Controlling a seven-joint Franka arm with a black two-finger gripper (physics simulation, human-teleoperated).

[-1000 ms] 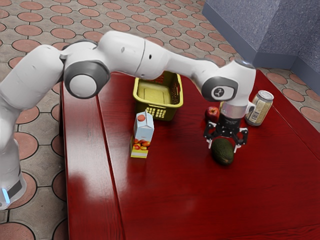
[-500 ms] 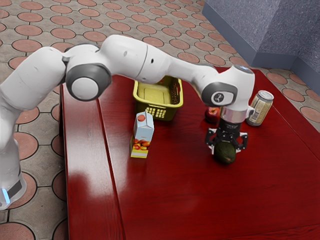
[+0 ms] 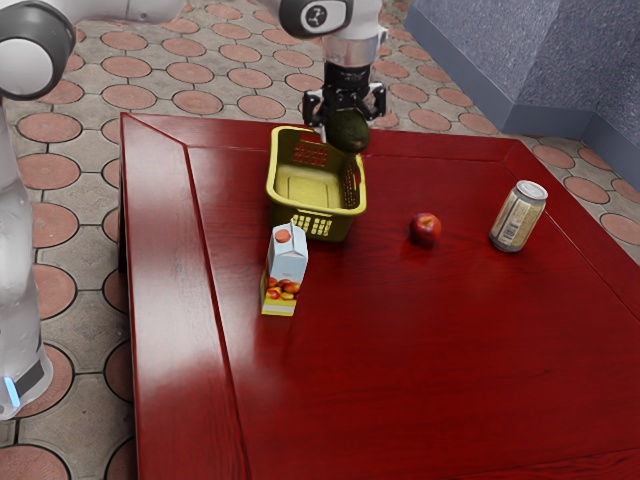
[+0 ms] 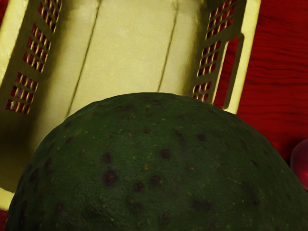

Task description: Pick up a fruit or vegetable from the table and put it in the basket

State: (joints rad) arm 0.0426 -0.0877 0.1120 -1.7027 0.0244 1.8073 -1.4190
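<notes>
Avocado (image 3: 350, 136), clamped in the tool (image 3: 346, 118) and directly beneath it, raised near the surface's (image 3: 400, 350) far edge; the basket (image 3: 314, 211) opens below, slightly towards the exterior view's left, though rim clearance is uncertain. Apple (image 3: 425, 229), carton (image 3: 288, 262) and can (image 3: 519, 216) occupy the surface; paved floor (image 3: 246, 79) beyond.
</notes>
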